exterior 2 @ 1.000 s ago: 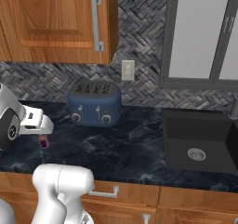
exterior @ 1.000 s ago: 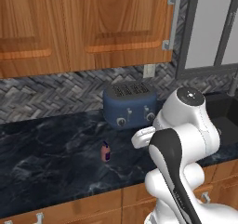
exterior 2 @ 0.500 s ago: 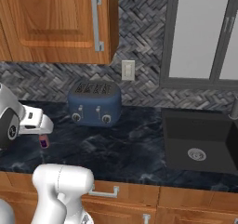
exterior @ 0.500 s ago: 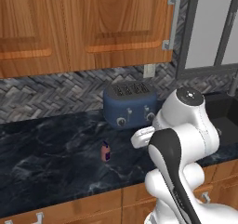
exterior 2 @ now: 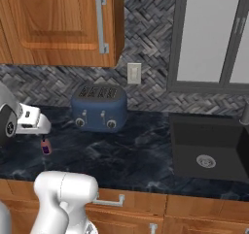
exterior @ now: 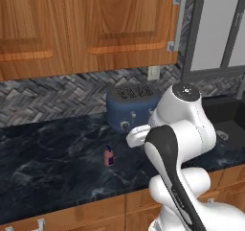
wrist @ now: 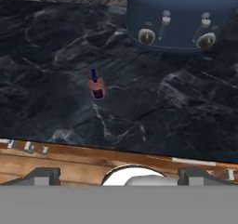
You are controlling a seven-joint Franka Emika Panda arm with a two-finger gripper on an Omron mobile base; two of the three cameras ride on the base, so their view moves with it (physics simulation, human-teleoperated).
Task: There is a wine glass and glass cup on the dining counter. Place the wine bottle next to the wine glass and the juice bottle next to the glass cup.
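The juice bottle [exterior: 109,156] [exterior 2: 45,146] [wrist: 96,87], small and red-pink with a dark cap, stands upright on the black marbled wall counter [exterior: 48,167], in front and to the left of a blue toaster. My gripper [wrist: 120,175] hangs above the counter's front edge, short of the bottle and apart from it. Its two dark fingertips [wrist: 44,174] sit wide apart with nothing between them, so it is open. My white hand [exterior: 139,135] [exterior 2: 31,121] hovers just right of the bottle. The wine bottle, wine glass, glass cup and dining counter are out of view.
A blue toaster [exterior: 131,105] [exterior 2: 98,107] [wrist: 179,16] stands against the herringbone backsplash. A black sink [exterior 2: 206,148] is set into the counter to the right. Wooden upper cabinets [exterior: 86,24] hang overhead; drawers [exterior 2: 112,201] run below the counter edge.
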